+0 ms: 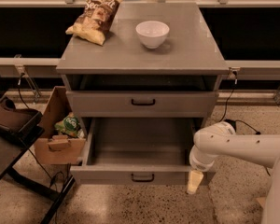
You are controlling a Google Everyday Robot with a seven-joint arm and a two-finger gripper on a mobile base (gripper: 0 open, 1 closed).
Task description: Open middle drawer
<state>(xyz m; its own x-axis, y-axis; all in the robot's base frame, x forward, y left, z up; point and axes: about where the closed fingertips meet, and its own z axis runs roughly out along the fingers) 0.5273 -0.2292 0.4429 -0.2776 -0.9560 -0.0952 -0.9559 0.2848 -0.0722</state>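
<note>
The middle drawer point(140, 146) stands pulled far out of the cabinet point(196, 45), grey inside showing. My hand point(194, 181) hangs pointing down against the right end of the drawer's front. I cannot tell how wide it is.

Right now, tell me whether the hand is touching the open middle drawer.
Cannot tell. In the camera view the hand overlaps the middle drawer at its front's right end, showing neither gap nor contact.

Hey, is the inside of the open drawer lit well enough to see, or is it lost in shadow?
Camera view: dim warm light; the middle drawer is shaded inside yet visible, plain grey; the claw hangs pale at its front right corner.
</note>
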